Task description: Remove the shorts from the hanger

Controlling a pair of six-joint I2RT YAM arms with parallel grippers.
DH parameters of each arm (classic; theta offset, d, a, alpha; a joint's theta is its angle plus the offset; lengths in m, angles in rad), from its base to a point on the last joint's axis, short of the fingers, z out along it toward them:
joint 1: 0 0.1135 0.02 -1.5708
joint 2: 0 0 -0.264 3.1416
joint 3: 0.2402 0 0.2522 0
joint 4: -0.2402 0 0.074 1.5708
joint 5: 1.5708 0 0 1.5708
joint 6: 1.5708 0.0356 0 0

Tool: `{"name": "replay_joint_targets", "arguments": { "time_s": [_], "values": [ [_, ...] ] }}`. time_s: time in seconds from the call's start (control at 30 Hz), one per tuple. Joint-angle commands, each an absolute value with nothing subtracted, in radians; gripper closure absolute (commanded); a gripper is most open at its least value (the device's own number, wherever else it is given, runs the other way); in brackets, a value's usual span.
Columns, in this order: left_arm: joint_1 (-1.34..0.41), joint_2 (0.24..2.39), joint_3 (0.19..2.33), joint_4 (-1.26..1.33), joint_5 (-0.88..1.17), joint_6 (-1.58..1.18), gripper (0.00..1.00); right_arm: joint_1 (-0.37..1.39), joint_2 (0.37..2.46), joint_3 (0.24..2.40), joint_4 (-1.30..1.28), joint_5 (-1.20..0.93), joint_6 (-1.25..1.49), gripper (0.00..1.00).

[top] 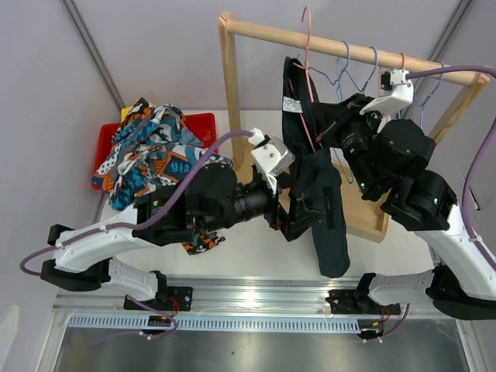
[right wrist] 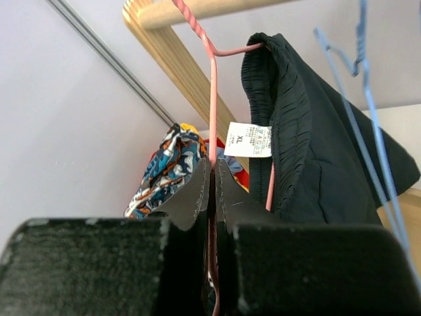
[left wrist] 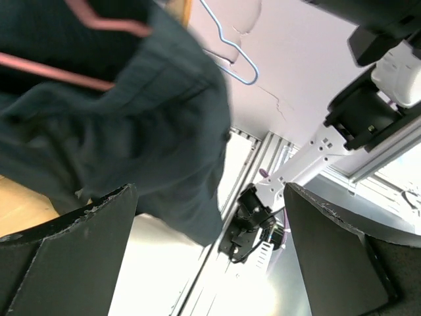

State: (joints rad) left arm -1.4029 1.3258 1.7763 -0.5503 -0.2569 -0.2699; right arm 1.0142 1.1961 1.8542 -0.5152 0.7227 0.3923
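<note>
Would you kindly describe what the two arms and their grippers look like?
The left arm and right arm share white lower links, bulky black cylindrical joint housings and a white wrist camera mount. A purple cable runs along each. The fingers are flat matte black wedges.

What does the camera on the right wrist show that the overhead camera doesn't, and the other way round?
Only the right wrist view: the right tool pinched shut on the wire of the pink hanger, and the XL print on the white label.
Only the overhead view: both arms whole, the left tool against the black shorts, and the full hanging length of those shorts.
Both: the black shorts on the pink hanger, the wooden rail, empty blue hangers, and the patterned shorts piled behind.
</note>
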Motion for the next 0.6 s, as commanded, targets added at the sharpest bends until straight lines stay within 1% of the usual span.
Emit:
{"name": "replay_joint_targets", "arguments": {
  "time_s": [0.0, 0.23, 0.3, 0.33, 0.37, 0.4, 0.43, 0.5, 0.57],
  "values": [
    [-1.433, 1.344, 1.810, -0.491, -0.282, -0.278, 0.01, 1.043, 1.193, 1.862, -0.377, 0.784, 0.413, 1.00],
    [-1.447, 1.381, 1.763, -0.445, -0.330, -0.262, 0.01, 1.068, 1.215, 1.922, -0.400, 0.790, 0.422, 1.00],
    [-1.447, 1.381, 1.731, -0.402, -0.345, -0.244, 0.06, 1.074, 1.210, 1.916, -0.405, 0.790, 0.431, 1.00],
    [-1.447, 1.382, 1.729, -0.391, -0.362, -0.236, 0.11, 1.080, 1.201, 1.913, -0.408, 0.787, 0.445, 1.00],
    [-1.447, 1.390, 1.726, -0.384, -0.376, -0.227, 0.23, 1.084, 1.198, 1.907, -0.405, 0.787, 0.452, 1.00],
    [-1.447, 1.396, 1.726, -0.376, -0.408, -0.224, 0.29, 1.088, 1.190, 1.890, -0.399, 0.787, 0.457, 1.00],
    [-1.445, 1.405, 1.733, -0.376, -0.422, -0.218, 0.33, 1.097, 1.177, 1.881, -0.393, 0.785, 0.459, 1.00],
    [-1.445, 1.433, 1.759, -0.379, -0.445, -0.195, 0.37, 1.103, 1.167, 1.873, -0.393, 0.785, 0.471, 1.00],
    [-1.445, 1.451, 1.773, -0.374, -0.454, -0.166, 0.58, 1.117, 1.151, 1.865, -0.390, 0.807, 0.465, 1.00]
  ]
}}
